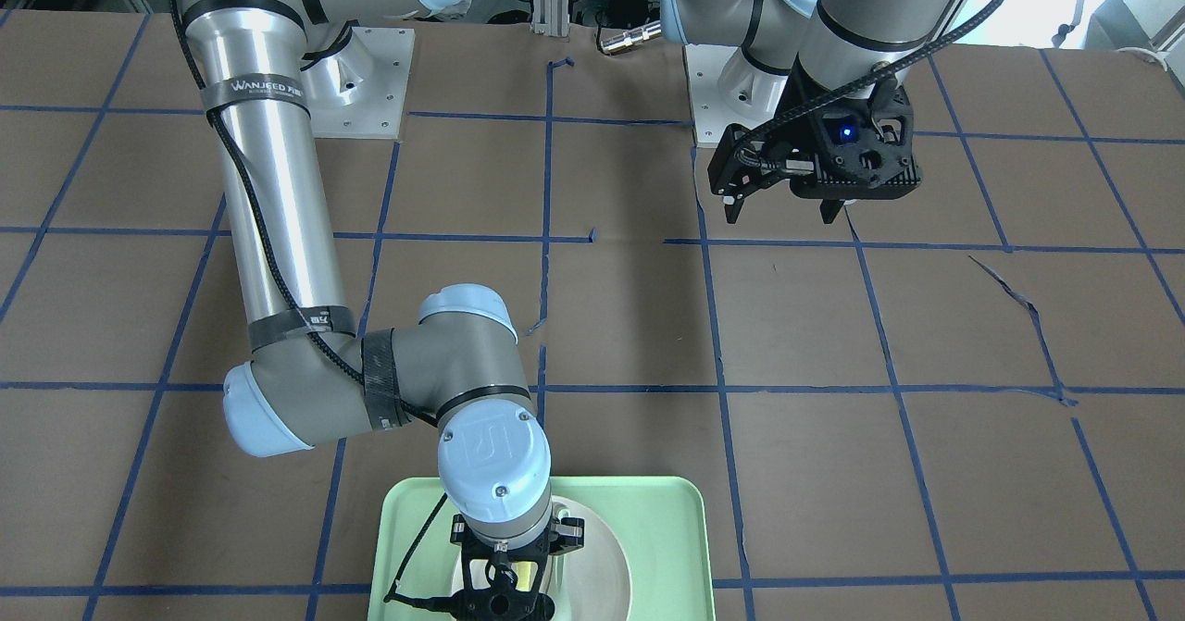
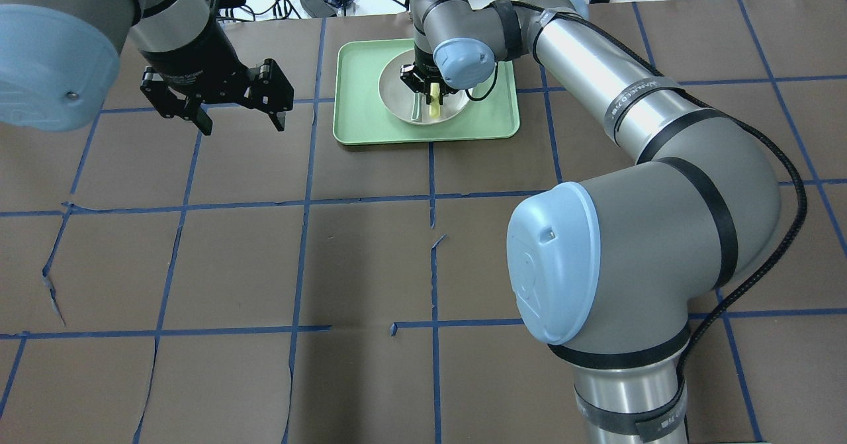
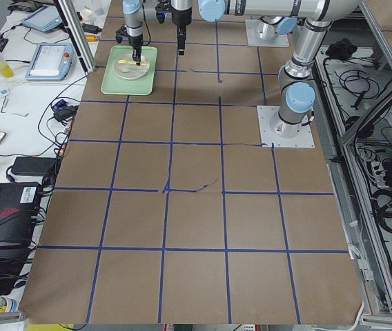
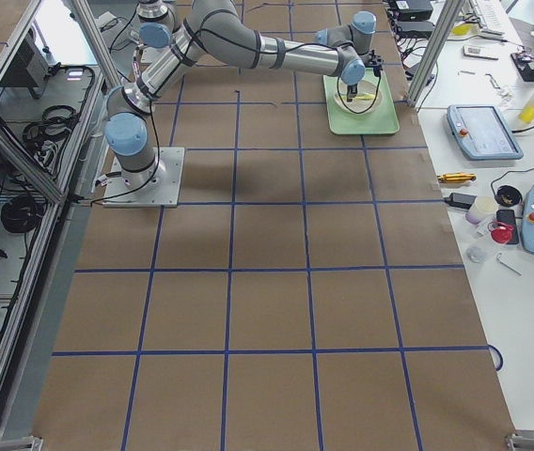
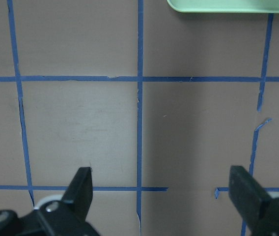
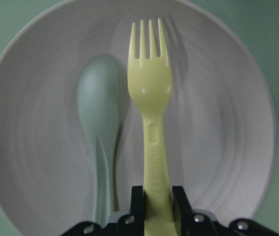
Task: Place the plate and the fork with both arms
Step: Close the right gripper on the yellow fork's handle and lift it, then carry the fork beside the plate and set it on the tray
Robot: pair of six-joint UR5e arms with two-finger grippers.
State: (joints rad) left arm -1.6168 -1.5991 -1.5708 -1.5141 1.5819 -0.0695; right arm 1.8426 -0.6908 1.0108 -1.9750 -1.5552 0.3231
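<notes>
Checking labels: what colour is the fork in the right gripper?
The fork is pale yellow; clearest in the right wrist view.

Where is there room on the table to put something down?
Lots of bare table lies on the robot's side of the green tray. The patch under the open left gripper, beside the tray, is bare too. Crowded: the plate, with spoon, fork and right gripper over it.

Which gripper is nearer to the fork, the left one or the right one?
Right. The right gripper is closed on the handle of the fork, above the plate. The left gripper is open over the table, beside the green tray.
</notes>
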